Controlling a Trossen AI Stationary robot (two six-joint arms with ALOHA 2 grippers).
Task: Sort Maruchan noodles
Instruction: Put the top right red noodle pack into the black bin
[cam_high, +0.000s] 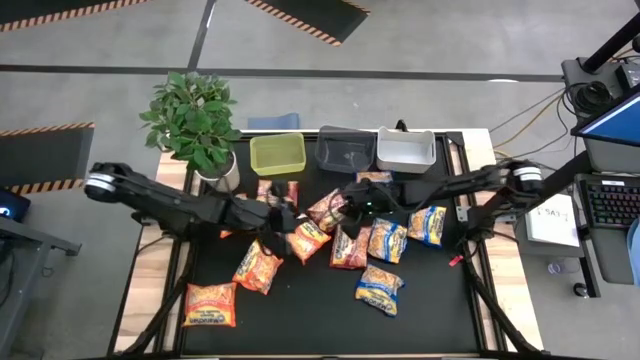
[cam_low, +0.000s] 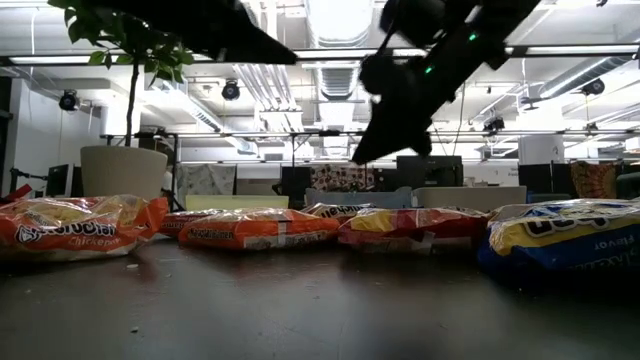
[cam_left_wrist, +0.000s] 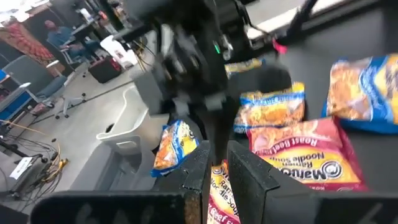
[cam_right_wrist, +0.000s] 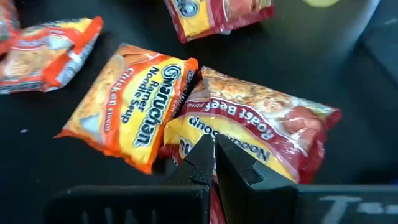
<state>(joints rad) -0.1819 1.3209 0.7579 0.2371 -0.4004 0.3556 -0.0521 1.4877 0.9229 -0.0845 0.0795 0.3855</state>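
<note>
Hovering over the middle of the black table (cam_high: 200, 330), both arms meet above the scatter of noodle packets. Right gripper (cam_right_wrist: 214, 155): jaws pressed fully together, nothing visibly between them, tips poised just over a red roast-beef packet (cam_right_wrist: 273, 124) that lies directly under and ahead of them. An orange chicken packet (cam_right_wrist: 134, 109) overlaps that red one's edge on one side, long axis running diagonally off from the jaws. Left gripper (cam_left_wrist: 214, 171): jaws nearly closed with a slim gap; a packet edge shows in that gap, but whether it is pinched I cannot tell. Beyond it lie another red roast-beef packet (cam_left_wrist: 305, 155) and blue-and-yellow ones (cam_left_wrist: 270, 106). From overhead, packets spread across the table's centre: orange ones toward the left arm's side (cam_high: 258, 265), blue-and-yellow toward the right arm's (cam_high: 428, 225). Three bins along the far edge: green bin (cam_high: 277, 153), dark bin (cam_high: 346, 148), grey bin (cam_high: 405, 148); whether any holds packets I cannot make out. Potted plant (cam_high: 195, 120) at the far left corner. Judgement: right arm is nearer the red packet beneath it; jaws would need to part first, then straddle its short side clear of the orange neighbour.
</note>
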